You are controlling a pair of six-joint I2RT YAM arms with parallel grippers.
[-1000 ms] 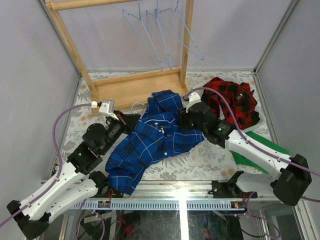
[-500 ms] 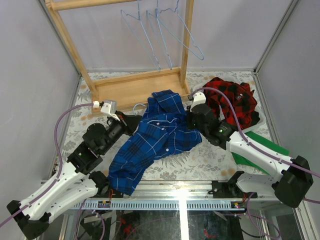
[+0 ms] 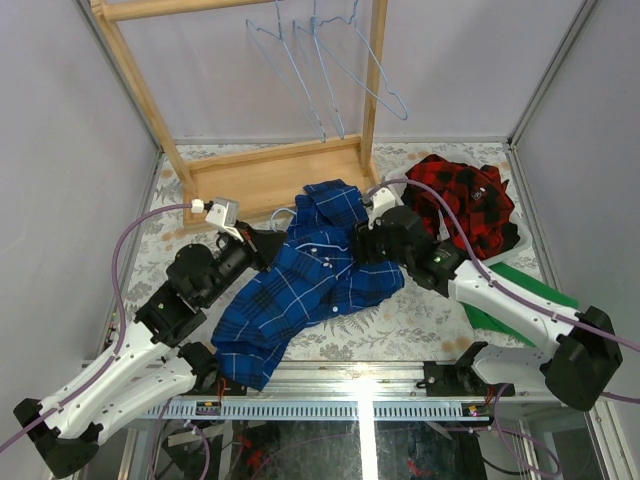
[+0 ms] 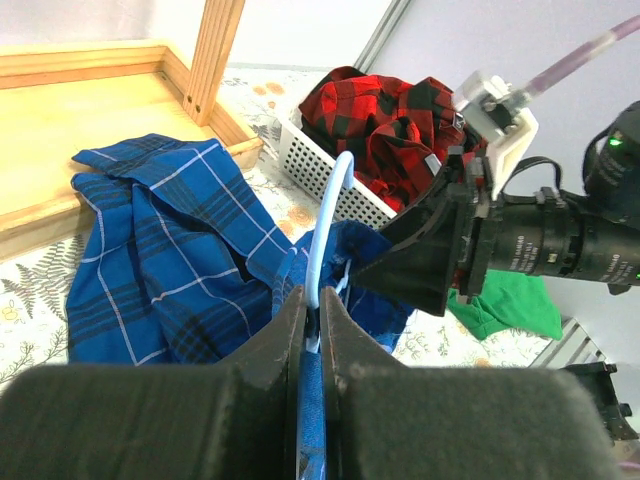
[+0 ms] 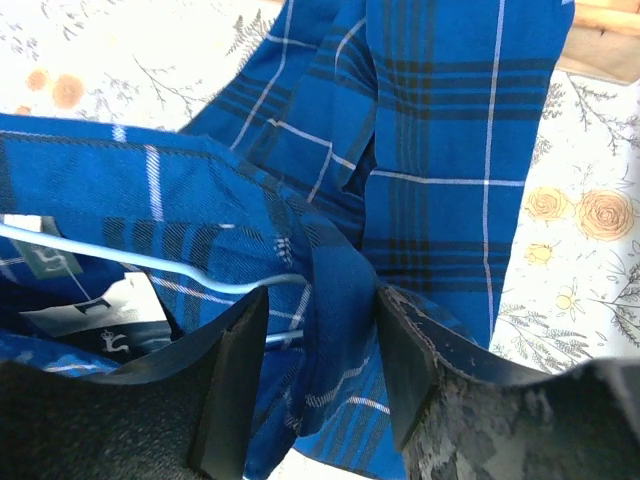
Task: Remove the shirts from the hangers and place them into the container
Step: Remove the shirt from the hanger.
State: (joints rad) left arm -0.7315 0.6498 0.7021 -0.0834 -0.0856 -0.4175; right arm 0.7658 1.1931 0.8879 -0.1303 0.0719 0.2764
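Pinching light-blue hanger (image 4: 331,205), your left gripper (image 4: 312,300) sits pressed tight; your right gripper (image 5: 320,300) spread, straddling blue plaid shirt (image 5: 450,130) fold; laundry basket (image 4: 305,160) at table's 2 o'clock.

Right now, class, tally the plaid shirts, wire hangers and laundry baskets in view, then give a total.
Plaid shirts: 2 (blue shirt, red-and-black shirt)
Wire hangers: 4 (three on rack, one hanger inside blue shirt)
Laundry basket: 1
Total: 7
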